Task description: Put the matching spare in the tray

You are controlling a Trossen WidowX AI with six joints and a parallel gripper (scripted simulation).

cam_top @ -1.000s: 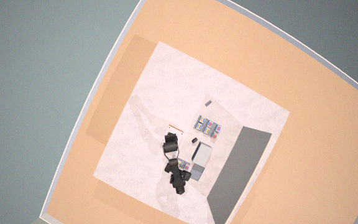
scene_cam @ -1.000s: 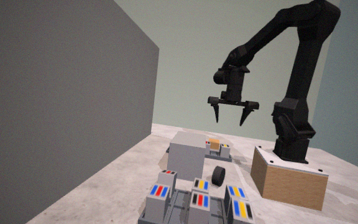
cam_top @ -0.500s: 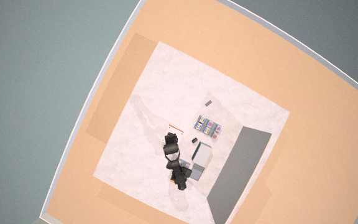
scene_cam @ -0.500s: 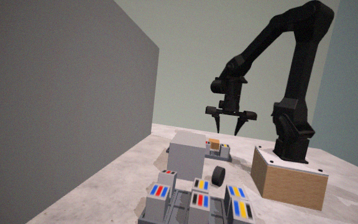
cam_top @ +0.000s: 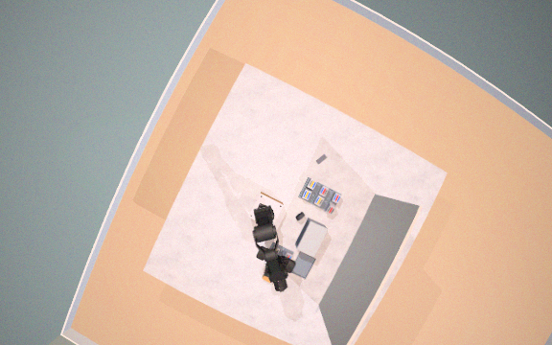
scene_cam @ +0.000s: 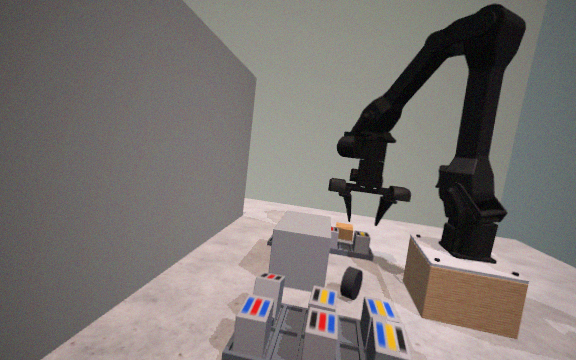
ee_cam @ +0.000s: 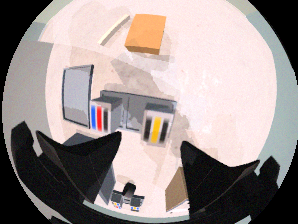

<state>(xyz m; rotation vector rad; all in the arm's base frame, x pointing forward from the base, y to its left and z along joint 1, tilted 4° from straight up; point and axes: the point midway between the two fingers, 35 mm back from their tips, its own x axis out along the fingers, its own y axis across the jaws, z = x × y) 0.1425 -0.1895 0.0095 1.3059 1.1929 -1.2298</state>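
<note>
My gripper point(scene_cam: 363, 223) point(ee_cam: 152, 137) is open and empty, pointing down above the small grey rack point(ee_cam: 134, 114). A spare with black, yellow and black stripes point(ee_cam: 156, 131) point(scene_cam: 362, 242) stands in the rack, between the fingertips in the wrist view but below them. A spare with blue, red and black stripes point(ee_cam: 99, 118) stands at the rack's other end. The shallow grey tray point(ee_cam: 76, 97) point(cam_top: 303, 264) lies beside the rack and is empty. A large pale grey box point(scene_cam: 298, 255) point(cam_top: 313, 237) stands near it; no code is readable on it in these frames.
A larger rack point(cam_top: 320, 195) holds several striped units. A black cylinder point(scene_cam: 352, 283) point(cam_top: 300, 216) stands between it and the box. An orange block point(ee_cam: 145, 32) point(scene_cam: 344, 232) lies beyond the small rack. A tall grey panel point(scene_cam: 128, 150) point(cam_top: 369, 259) stands on the box's far side from the arm.
</note>
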